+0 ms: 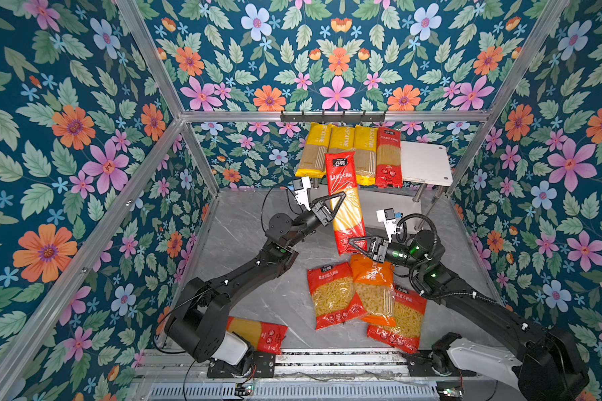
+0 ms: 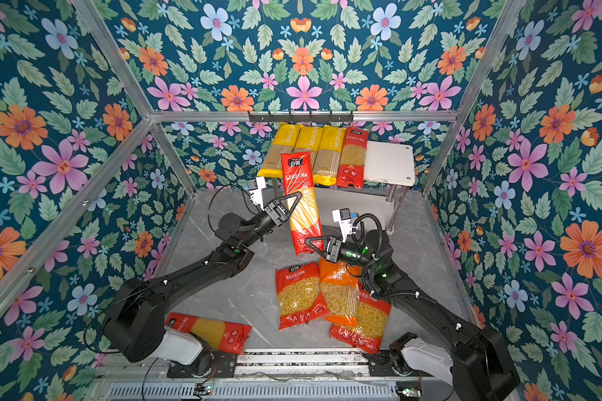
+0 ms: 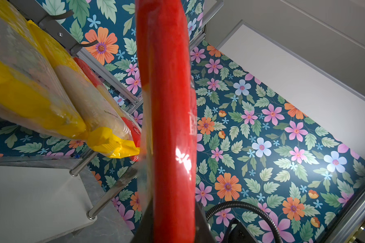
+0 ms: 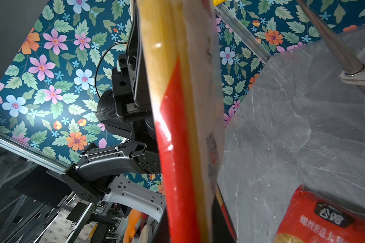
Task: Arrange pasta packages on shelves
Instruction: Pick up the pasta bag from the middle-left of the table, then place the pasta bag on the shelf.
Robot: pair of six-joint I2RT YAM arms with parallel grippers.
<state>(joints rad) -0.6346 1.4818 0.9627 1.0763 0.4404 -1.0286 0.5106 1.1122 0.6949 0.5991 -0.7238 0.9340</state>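
Note:
A long red spaghetti pack (image 1: pixel 341 173) (image 2: pixel 298 173) hangs in the air in front of the shelves (image 1: pixel 426 161), its top end overlapping the rack's front. My left gripper (image 1: pixel 341 199) (image 3: pixel 171 221) is shut on its middle. My right gripper (image 1: pixel 353 243) (image 4: pixel 190 221) is shut on its lower red end. Three yellow packs (image 1: pixel 341 139) and one red pack (image 1: pixel 388 156) lie side by side on the top board. The board's right part is bare.
On the grey table lie two red short-pasta bags (image 1: pixel 334 295) (image 1: pixel 404 319) with an orange bag (image 1: pixel 372 288) between them, under my right arm. Another red spaghetti pack (image 1: pixel 258 331) lies by the left arm's base. A black hook rail (image 1: pixel 332 117) runs above the rack.

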